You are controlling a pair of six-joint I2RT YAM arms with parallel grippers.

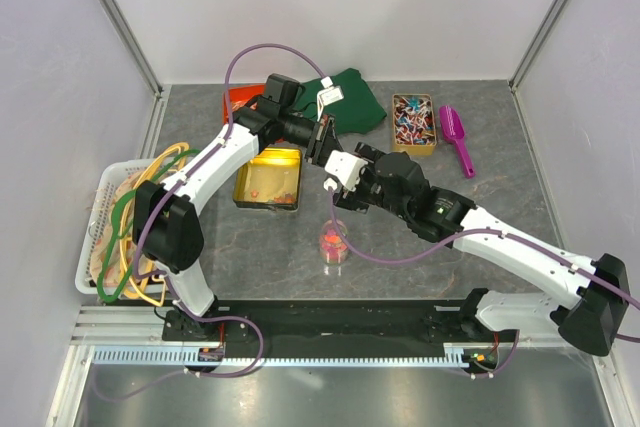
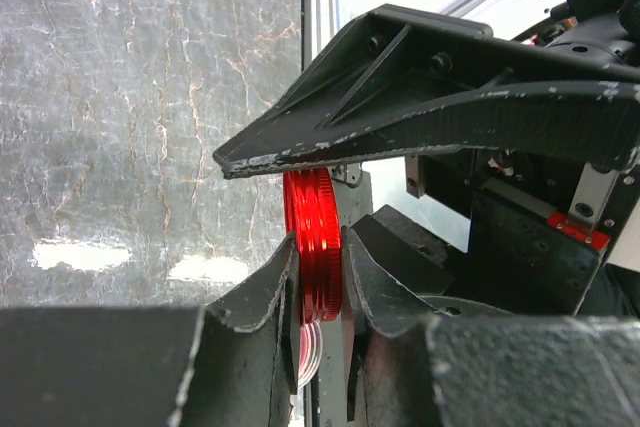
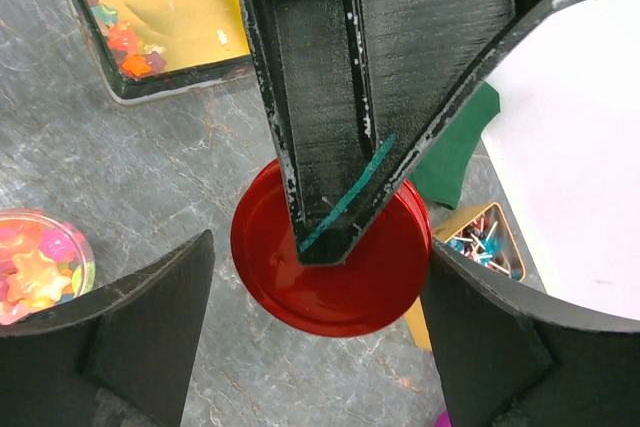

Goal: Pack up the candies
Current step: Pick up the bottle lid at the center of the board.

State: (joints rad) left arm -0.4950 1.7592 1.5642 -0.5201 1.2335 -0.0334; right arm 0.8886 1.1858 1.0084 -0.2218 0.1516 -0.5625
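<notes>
Top view: both arms meet mid-table. The left gripper [image 1: 321,143] and right gripper [image 1: 334,183] overlap, so we can't read either grip from here. Just in front of them stands a clear jar [image 1: 335,251] holding the candies [image 1: 333,239], mixed pink, orange and yellow. The gold tin [image 1: 238,187] beside the left arm holds only a few more loose pieces. Back right is an open box [image 1: 414,151] of twist-wrapped sweets, with a purple scoop [image 1: 458,137] next to it. The green cloth [image 1: 352,99] at the back is partly behind the left arm. An orange-red item [image 1: 238,100] beside it is mostly hidden. The white basket [image 1: 85,269] at the left edge is full of cables [image 1: 135,237].

Left wrist: the left gripper's fingers [image 2: 260,292] pinch a red lid [image 2: 315,217] edge-on, clamped on both flat faces. The lid's rim shows between them. One right finger crosses above; we can't tell if it touches the lid.

Right wrist: the right gripper's fingers [image 3: 150,327] stand wide apart either side of the lid, a gap on the left only, nothing held. A left finger covers the lid's middle. The jar is cut off at the left edge, with star-shaped pieces visible. A tin corner shows top left with a few candies. A box corner peeks out behind the lid.
</notes>
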